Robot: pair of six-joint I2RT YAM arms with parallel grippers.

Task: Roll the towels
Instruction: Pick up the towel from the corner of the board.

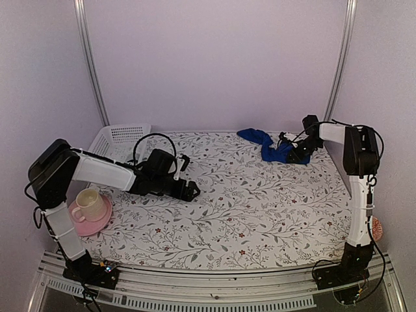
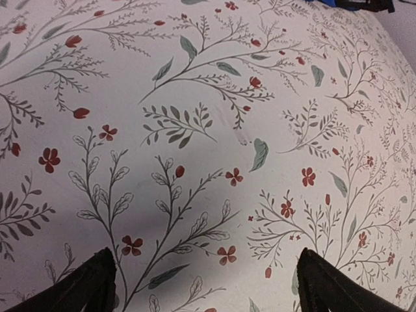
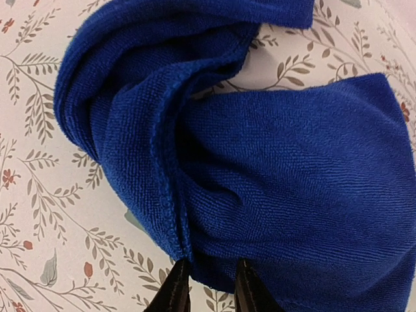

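A royal-blue towel (image 1: 265,144) lies crumpled at the back right of the flowered tablecloth (image 1: 260,208). My right gripper (image 1: 294,153) is at the towel's right end. In the right wrist view, the blue towel (image 3: 279,162) covers about half the frame in thick folds. The right gripper (image 3: 211,289) has its two dark fingertips (image 3: 175,292) still apart, closing at the towel's near edge. My left gripper (image 1: 190,190) rests low over the cloth at centre left. In the left wrist view it (image 2: 205,286) is open wide, with only bare cloth between its fingers (image 2: 84,289).
A white slotted basket (image 1: 120,135) stands at the back left. A cream cup on a pink saucer (image 1: 90,209) sits near the left arm's base. Metal frame posts rise at both back corners.
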